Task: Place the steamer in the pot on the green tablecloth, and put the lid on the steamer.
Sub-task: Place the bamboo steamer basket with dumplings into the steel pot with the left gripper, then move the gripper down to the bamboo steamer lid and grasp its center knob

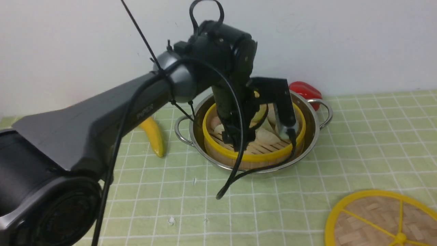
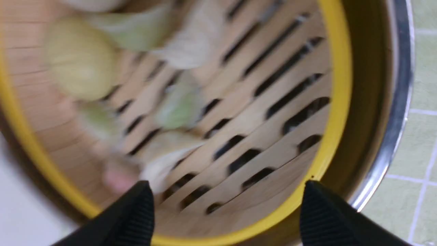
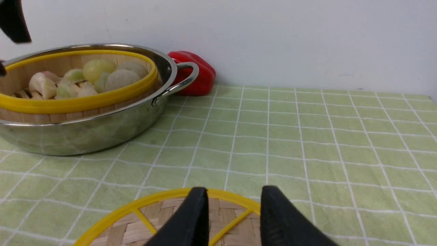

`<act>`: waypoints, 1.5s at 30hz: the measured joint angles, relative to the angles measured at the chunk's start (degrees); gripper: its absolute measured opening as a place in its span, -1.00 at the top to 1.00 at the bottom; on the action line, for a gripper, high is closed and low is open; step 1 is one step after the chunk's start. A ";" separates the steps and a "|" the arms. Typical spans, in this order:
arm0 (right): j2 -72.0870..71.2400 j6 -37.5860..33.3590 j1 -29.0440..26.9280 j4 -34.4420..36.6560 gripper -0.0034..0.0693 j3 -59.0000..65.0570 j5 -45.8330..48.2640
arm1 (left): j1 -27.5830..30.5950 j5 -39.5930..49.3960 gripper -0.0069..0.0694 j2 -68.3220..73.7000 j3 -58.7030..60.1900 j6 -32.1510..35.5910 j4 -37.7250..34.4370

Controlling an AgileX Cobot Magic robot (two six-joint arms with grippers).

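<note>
The steamer (image 1: 259, 158), a bamboo basket with a yellow rim and buns inside, sits in the shiny pot (image 1: 312, 136) on the green tablecloth (image 1: 375, 143). My left gripper (image 1: 237, 136) reaches down over it. In the left wrist view the left gripper (image 2: 227, 191) is wide open astride the steamer (image 2: 266, 136) wall, one fingertip inside the basket and the other by the pot (image 2: 399, 85) wall, gripping nothing. The lid (image 1: 372, 218) lies flat at the front right. My right gripper (image 3: 235, 201) hovers over the lid (image 3: 112, 215) rim with its jaws apart and nothing held.
A banana (image 1: 155, 136) lies left of the pot and a red pepper (image 1: 305, 90) sits behind it by the wall. The pot's loop handle (image 3: 181, 82) sticks out toward the pepper (image 3: 201, 73). My left arm's cable (image 1: 235, 171) droops over the pot's front.
</note>
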 joint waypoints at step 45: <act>0.00 0.00 0.00 -0.14 0.25 0.00 -0.07 | 24.73 -1.99 0.79 -38.09 14.05 -44.64 -5.10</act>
